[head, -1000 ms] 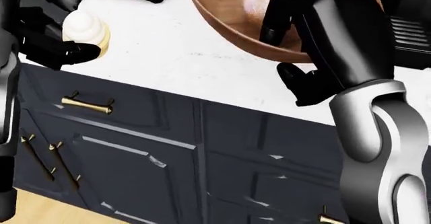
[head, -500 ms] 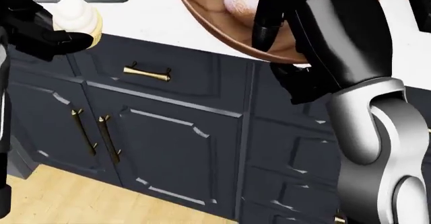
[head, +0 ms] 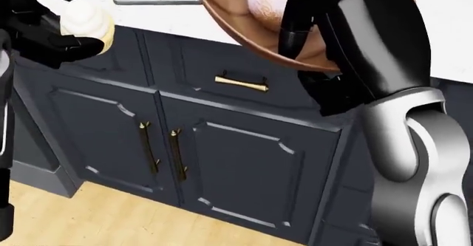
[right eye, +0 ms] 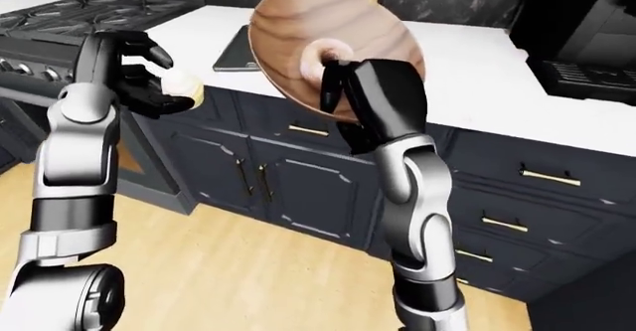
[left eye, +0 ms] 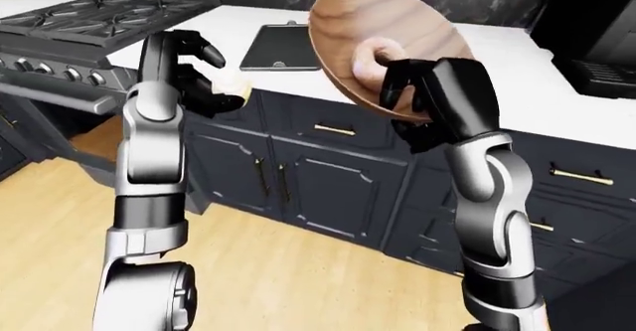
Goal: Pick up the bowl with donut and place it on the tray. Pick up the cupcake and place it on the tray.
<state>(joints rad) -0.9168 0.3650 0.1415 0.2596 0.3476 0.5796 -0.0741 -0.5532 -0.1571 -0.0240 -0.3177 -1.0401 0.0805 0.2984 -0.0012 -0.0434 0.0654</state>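
Observation:
My right hand [left eye: 423,96] is shut on the rim of a brown wooden bowl [left eye: 382,33] and holds it up, tilted steeply toward me. A pale donut [right eye: 320,54] rests inside it against my fingers. My left hand [right eye: 149,85] is shut on a cupcake [head: 88,21] with white frosting, held in the air off the counter at the left. A dark flat tray [left eye: 278,48] lies on the white counter behind the bowl, to the right of the stove.
A white counter [left eye: 537,100] runs over dark blue cabinets [head: 222,146] with brass handles. A gas stove [left eye: 80,25] stands at the left. A black appliance [left eye: 596,40] sits at the right. Wooden floor [left eye: 298,271] lies below.
The camera has moved back and away from the counter: the counter edge slid up and cabinets shifted right. Both hands keep hold of the bowl and the cupcake.

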